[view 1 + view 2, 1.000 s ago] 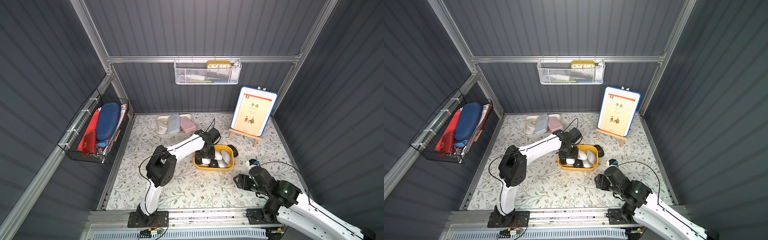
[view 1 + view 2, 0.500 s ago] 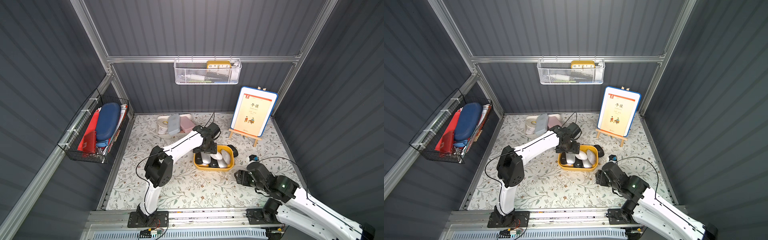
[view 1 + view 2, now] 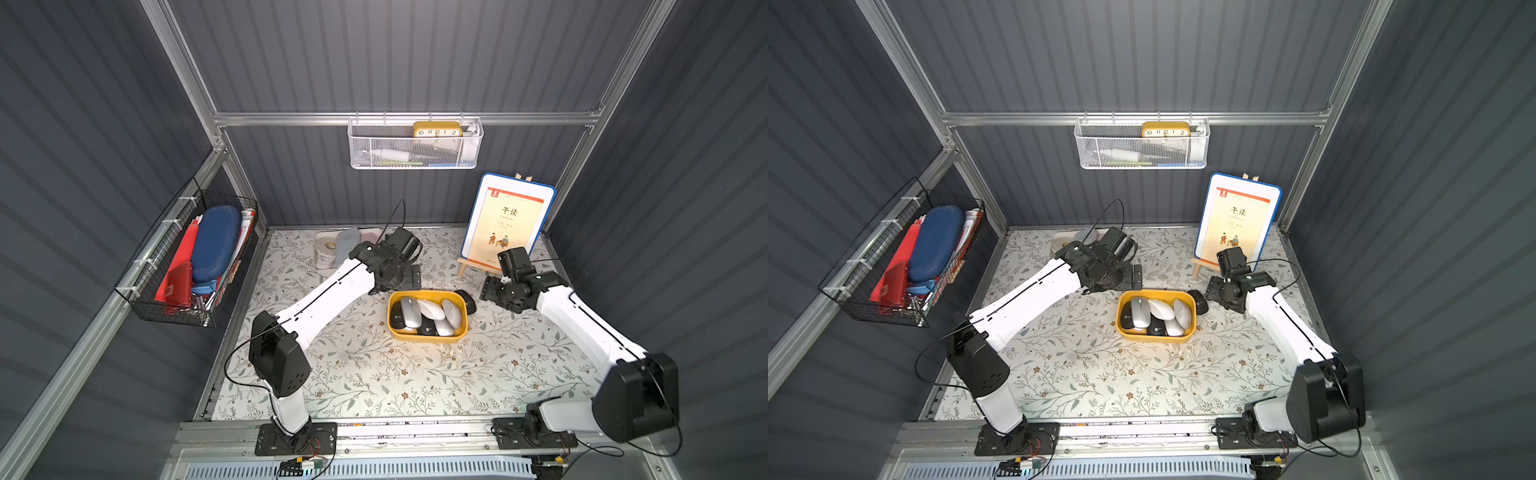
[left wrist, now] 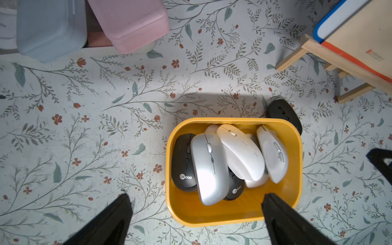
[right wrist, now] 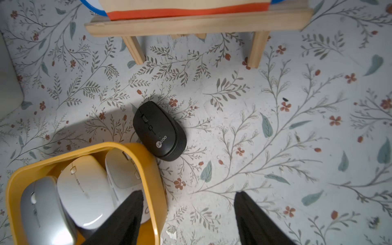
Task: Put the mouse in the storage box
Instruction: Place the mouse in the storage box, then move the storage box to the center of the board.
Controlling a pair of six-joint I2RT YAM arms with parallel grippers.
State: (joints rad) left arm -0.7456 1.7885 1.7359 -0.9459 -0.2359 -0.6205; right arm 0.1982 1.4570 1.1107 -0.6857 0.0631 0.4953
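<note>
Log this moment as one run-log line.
left gripper: open, empty | right gripper: open, empty | storage box: several mice inside | black mouse: on table beside box, not yet stored

Several mice [image 3: 432, 309] lie in the storage box [image 3: 428, 337]; another mouse [image 3: 469, 300] sits just beside its far right corner.

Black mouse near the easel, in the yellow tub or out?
Out: the black computer mouse lies on the mat beside the yellow tub.
</note>
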